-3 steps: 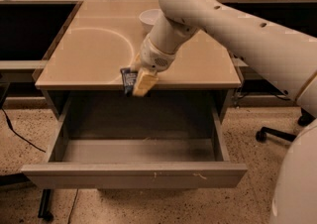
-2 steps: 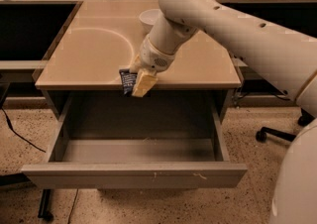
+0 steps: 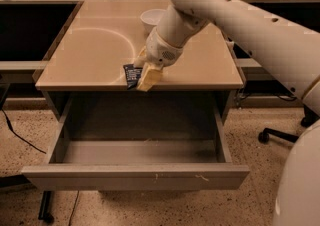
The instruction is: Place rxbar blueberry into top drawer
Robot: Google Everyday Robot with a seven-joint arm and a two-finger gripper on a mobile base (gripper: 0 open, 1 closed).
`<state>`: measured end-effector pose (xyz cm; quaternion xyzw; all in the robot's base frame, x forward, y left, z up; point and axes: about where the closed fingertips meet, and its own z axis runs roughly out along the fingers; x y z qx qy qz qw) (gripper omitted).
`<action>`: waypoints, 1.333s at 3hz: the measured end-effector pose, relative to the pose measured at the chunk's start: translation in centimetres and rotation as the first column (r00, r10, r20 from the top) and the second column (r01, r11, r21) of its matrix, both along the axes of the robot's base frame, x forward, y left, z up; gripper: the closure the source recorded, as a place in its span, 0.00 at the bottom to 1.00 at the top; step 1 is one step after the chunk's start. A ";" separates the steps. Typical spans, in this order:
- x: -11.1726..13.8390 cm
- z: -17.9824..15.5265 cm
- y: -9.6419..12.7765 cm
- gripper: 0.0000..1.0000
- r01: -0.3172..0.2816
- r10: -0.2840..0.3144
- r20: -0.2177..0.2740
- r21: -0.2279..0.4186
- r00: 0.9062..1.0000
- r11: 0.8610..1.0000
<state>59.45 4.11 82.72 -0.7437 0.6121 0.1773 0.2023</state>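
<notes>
My gripper (image 3: 141, 77) is at the front edge of the tabletop, just above the back of the open top drawer. It is shut on the rxbar blueberry (image 3: 132, 75), a small dark wrapper with white print that sticks out to the left of the fingers (image 3: 148, 78). The top drawer (image 3: 135, 176) is pulled fully out below, a wide shallow grey-beige tray, and its inside shows nothing in it. The bar hangs over the table edge, above the drawer's rear part.
A white bowl (image 3: 151, 19) stands on the tan tabletop (image 3: 95, 55) behind the gripper, partly hidden by my arm (image 3: 240, 15). An office chair base (image 3: 280, 135) is on the floor at the right. A black cable (image 3: 15, 135) lies on the floor at the left.
The gripper and the bar have moved up a little; the gripper has shut.
</notes>
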 end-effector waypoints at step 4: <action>-0.4 12.7 -12.5 1.00 0.276 -0.278 -0.031 -0.041 0.960 0.960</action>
